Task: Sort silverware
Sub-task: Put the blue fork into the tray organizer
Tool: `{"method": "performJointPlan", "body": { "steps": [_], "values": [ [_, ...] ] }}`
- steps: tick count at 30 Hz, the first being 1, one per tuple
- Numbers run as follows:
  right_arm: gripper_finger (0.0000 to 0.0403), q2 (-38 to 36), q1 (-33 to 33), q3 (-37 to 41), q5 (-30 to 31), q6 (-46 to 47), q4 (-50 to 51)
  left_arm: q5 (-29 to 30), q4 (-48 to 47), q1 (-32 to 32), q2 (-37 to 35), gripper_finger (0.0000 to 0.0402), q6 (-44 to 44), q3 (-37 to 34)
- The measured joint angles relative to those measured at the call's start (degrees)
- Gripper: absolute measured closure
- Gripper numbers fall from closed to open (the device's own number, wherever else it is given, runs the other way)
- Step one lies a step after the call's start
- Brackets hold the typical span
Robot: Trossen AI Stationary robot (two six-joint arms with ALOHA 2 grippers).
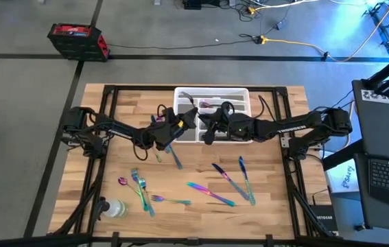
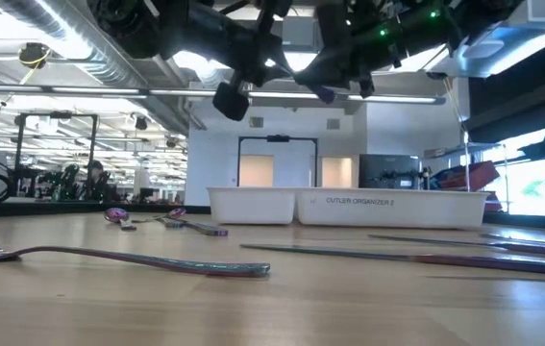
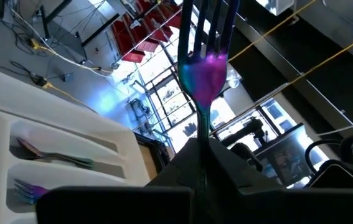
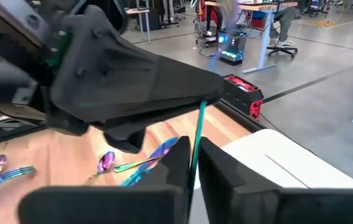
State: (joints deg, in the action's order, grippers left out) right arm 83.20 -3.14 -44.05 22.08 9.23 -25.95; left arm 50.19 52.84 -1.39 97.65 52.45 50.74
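Note:
My left gripper (image 1: 189, 121) and my right gripper (image 1: 205, 130) meet above the near left corner of the white tray (image 1: 245, 91), both lifted off the table. Both are shut on one iridescent fork (image 3: 205, 68). In the right wrist view the fork shows edge-on as a slim teal handle (image 4: 198, 134) running from my right fingers up to the left gripper. Other forks (image 3: 51, 157) lie in the tray's compartments. More silverware lies loose on the table: knives (image 1: 232, 182) at the near right, forks and a spoon (image 1: 139, 189) at the near left. My left gripper pinches the fork's handle (image 3: 201, 140) between its two fingers, just below the head. The fingers lie across the fork. Its purple and teal head and tines stand out from the fingers, lifted clear. My right gripper pinches the slim teal handle (image 4: 193, 163) between its two fingers, coming from the table's right side. The handle runs on past the fingertips to the left gripper's fingers (image 4: 182, 106). The fork is clear of the table and the tray.
A clear plastic bottle (image 1: 115, 208) lies at the near left corner. Blue pieces (image 1: 175, 156) lie just near of the left gripper. A red toolbox (image 1: 77, 40) stands on the floor beyond the table. Bare wood lies between the two groups of silverware.

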Motion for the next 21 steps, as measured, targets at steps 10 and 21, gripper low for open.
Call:
{"method": "performJointPlan", "body": {
  "steps": [10, 21],
  "values": [
    [0.0402, 0.0, 0.1, 0.0, 2.4, 0.7, -0.5, -0.7, 0.3, -0.1, 0.0, 0.0393, 0.2, 0.0],
    [0.0403, -0.2, 0.1, 0.0, 7.1, 2.3, -1.1, -2.5, 0.4, -0.2, 0.0, 0.0252, -1.4, -0.2]
  ]
}}
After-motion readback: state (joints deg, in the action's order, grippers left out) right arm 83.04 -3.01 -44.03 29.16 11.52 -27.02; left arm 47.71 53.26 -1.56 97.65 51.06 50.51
